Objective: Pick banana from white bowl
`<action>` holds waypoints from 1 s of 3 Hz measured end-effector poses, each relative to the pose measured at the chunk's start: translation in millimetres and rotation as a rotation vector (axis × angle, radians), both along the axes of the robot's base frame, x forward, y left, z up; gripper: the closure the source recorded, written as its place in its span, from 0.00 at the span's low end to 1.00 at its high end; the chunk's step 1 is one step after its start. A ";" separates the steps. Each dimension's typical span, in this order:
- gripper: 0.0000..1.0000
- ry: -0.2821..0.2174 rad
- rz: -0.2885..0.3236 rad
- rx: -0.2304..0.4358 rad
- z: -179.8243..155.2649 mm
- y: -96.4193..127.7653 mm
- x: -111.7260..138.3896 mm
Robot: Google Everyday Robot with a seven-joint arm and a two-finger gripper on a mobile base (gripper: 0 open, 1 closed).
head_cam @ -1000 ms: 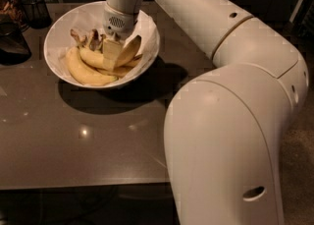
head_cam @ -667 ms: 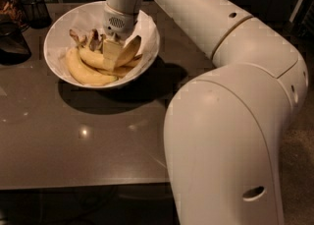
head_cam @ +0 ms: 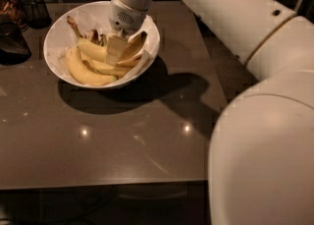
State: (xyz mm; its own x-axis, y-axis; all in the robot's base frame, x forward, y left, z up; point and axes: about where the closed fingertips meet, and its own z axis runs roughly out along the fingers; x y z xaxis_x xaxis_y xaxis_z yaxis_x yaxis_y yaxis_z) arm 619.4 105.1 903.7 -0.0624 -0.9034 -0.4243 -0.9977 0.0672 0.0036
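at far left, at the back of a dark brown table (head_cam: 122, 140), a dark mesh cup (head_cam: 35, 9). just right of it, a wide white bowl (head_cam: 55, 37) lined with crinkled white paper and holding several bananas. inside the bowl, the banana (head_cam: 93, 49) of the task: long, curved and yellow, its long brown stem pointing toward the back-left rim, its body running down and rightward to the bowl's middle, just beside a plumper paler banana (head_cam: 83, 71) lying along the near-left wall. over the bowl's middle, the gripper (head_cam: 117, 52), lowered from above among the fruit, at or very near the task banana's body; spread or pressed together, cannot tell, nor whether anything is pinched. just right of the gripper, another banana end in shadow, tipped up toward the right rim. further right, the thick white arm (head_cam: 221, 8), sweeping from the bowl across the top of the view down to a bulky white shell filling the near-right corner. handling, as a judgement: light, firm enough to lift in one piece, yet soft beneath the peel and easily bruised by a hard squeeze; smooth skin, probably a little slippery. best taken across the thick middle of the body, not by the thin stem, likely to bend or tear; neighbouring fruit close enough to be nudged or dragged along.
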 end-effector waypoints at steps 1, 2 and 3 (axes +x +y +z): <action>1.00 -0.114 0.043 0.073 42.0 -22.6 -39.9; 1.00 -0.185 0.090 0.115 70.2 -41.9 -78.4; 1.00 -0.165 0.115 0.154 76.0 -76.1 -130.4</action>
